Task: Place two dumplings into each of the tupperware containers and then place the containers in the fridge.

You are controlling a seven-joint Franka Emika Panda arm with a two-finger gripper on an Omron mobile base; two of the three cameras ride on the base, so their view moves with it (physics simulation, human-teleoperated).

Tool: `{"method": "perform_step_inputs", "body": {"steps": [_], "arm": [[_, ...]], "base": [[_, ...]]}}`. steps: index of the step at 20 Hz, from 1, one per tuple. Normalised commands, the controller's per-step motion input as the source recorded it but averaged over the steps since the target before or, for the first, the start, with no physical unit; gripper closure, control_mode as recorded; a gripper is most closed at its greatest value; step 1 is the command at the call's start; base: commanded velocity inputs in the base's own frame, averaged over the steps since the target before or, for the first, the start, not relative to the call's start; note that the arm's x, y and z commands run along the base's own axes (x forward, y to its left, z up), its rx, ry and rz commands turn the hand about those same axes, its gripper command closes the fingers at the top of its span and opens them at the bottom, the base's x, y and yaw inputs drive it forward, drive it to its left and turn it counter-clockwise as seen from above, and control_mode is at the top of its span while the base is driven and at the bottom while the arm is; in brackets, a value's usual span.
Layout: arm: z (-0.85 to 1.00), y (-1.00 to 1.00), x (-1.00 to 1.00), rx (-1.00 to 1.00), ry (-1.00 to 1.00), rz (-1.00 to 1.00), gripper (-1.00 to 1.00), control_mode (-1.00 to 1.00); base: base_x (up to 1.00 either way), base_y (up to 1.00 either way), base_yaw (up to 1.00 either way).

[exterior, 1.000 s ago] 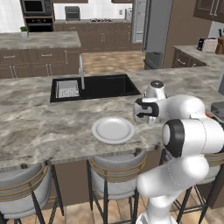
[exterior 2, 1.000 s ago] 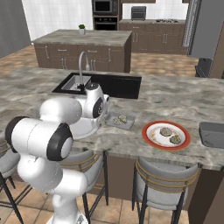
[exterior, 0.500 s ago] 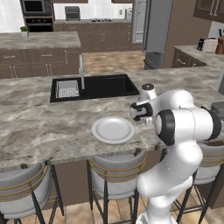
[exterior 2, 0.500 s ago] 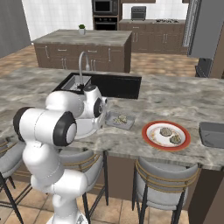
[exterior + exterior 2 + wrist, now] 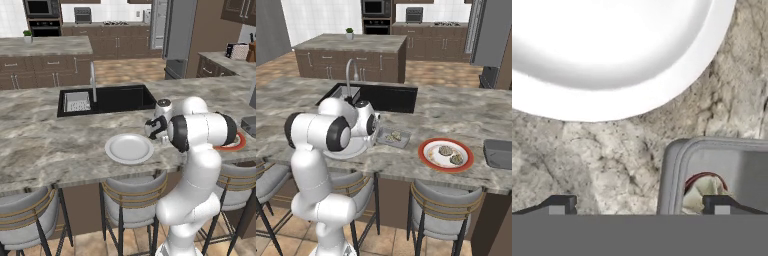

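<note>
Tupperware container (image 5: 722, 170) corner lies near white plate (image 5: 612, 55), marble between.

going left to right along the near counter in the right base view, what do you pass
white plate → tupperware container with dumplings in it → red-rimmed plate holding two dumplings → second tupperware container at the right edge
</note>
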Motion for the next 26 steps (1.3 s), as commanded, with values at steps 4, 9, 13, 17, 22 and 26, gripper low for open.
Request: {"method": "perform_step_inputs", "body": {"steps": [4,9,13,17,22,26], "arm": [[-0.27,0.26,0.47,0.00,0.00,0.00,-1.00,-1.00],[-0.29,0.00,0.32,0.00,0.00,-0.07,-1.00,-1.00],[-0.31,-0.05,0.34,0.01,0.00,-0.17,-1.00,-1.00],[-0.27,-0.15,0.26,0.02,0.00,-0.18,-1.00,-1.00],[-0.23,-0.32,0.01,0.01,0.00,-0.21,-1.00,-1.00],[-0.37,-0.19,0.00,0.00,0.01,-0.18,-1.00,-1.00]], "base": [[0.00,0.00,0.00],[0.00,0.00,0.00],[0.00,0.00,0.00],[0.00,0.00,0.00],[0.00,0.00,0.00],[0.00,0.00,0.00]]}}
